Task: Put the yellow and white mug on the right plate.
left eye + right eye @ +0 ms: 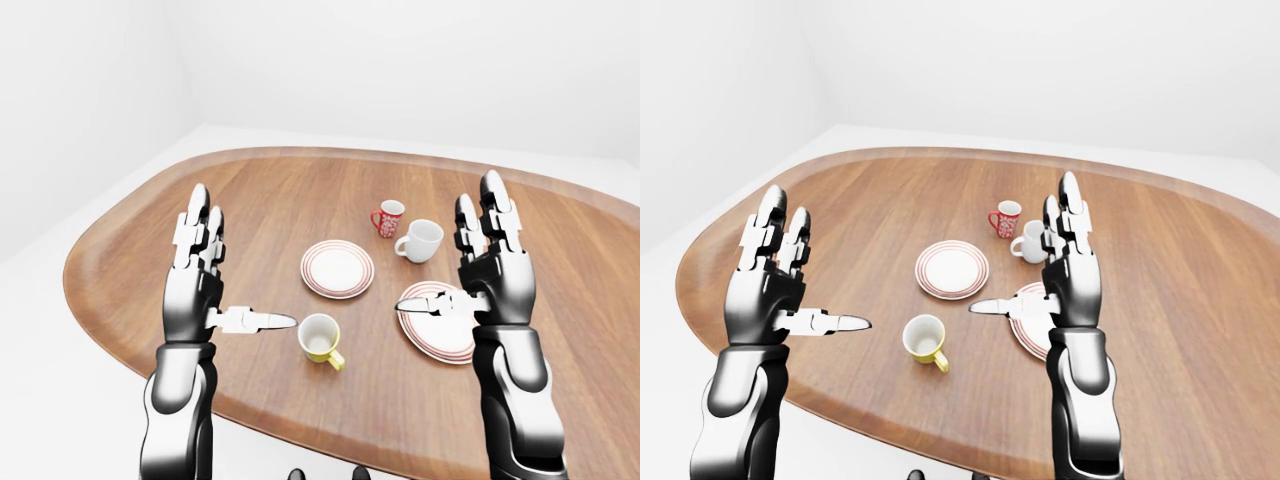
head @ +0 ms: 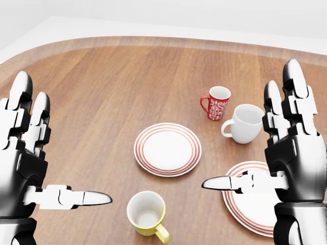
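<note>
Nearest the camera stand the two black-and-silver forearms, raised from the bottom edge of the eye views. Left robot hand (image 1: 205, 285) is held upright, palm turned inward, its two long fingers (image 1: 197, 228) pointing to 12 o'clock and its thumb (image 1: 255, 320) stretched flat toward 3 o'clock; it is spread wide and grips nothing. Right robot hand (image 1: 480, 270) mirrors it (thumb (image 2: 225, 182) aimed at 9 o'clock), likewise wide and empty, hovering over the right-hand white plate with red rings (image 2: 240, 201) and covering part of it.

Between the two thumbs, at 6 o'clock in the head view, sits the yellow mug with a white inside (image 2: 147, 214), upright, mouth up, handle turned toward 5 o'clock. It touches neither hand; the left thumb tip is near its 9 o'clock side, with bare wood between. It stands apart from the right plate, which lies at its 3 o'clock.

A second red-ringed white plate (image 2: 167, 149) lies at 12 o'clock from the mug, clear of it. Farther up, toward 1 o'clock, a small red patterned mug (image 2: 216, 103) and a plain white mug (image 2: 244, 124) stand just beside each other.

Oval wooden surface (image 1: 250, 190) has a raised rim; its near edge curves just under the forearms. Broad bare wood stretches toward 10 o'clock and along the far right side.
</note>
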